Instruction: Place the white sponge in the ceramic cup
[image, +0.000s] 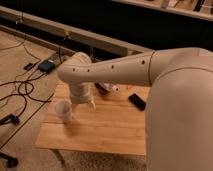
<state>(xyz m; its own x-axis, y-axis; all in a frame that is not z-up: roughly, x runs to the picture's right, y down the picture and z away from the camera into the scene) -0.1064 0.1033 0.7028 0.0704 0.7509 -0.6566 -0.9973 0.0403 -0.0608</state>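
The ceramic cup (64, 110) is a small white cylinder standing upright near the left edge of the wooden table (110, 130). My gripper (86, 103) hangs from the arm's wrist just right of the cup, close beside it and well above the tabletop. I cannot see anything held in it. A small white piece (114, 89) shows past the arm at the back of the table. It is mostly hidden, and I cannot tell whether it is the white sponge.
A dark round object (102, 87) sits behind the arm beside the white piece. A flat black phone (136, 101) lies at the back right of the table. Cables and a small box (47, 66) lie on the floor to the left. My large arm covers the right side.
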